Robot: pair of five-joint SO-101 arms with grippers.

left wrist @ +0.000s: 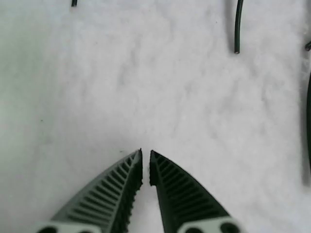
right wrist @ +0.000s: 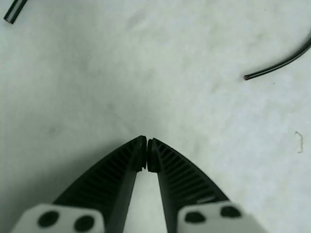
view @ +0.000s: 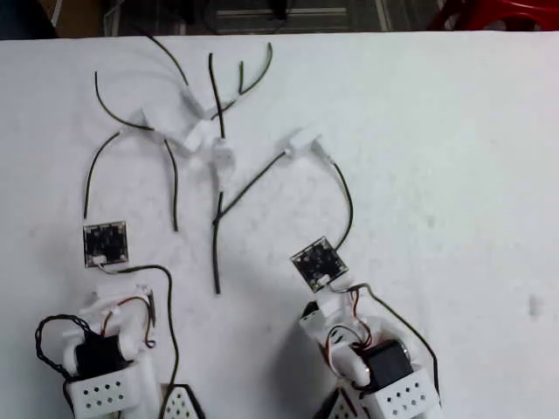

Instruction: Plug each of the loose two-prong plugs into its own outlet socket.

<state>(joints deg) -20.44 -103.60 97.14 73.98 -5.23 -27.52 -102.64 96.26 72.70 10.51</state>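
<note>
The left tool (left wrist: 146, 154) and the right tool (right wrist: 146, 141) are closed — empty. The plugs (view: 223, 155) lie loose on the surface (view: 454, 175)

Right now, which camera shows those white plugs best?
The high view: it takes in the white plugs and their black wires spread over the table. The wrist views catch just stray wire ends.

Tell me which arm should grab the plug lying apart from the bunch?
Right, probably: the lone plug lies ahead of the right claw, and farther sideways from the left claw. Both claws are shut, so it must open first.
</note>
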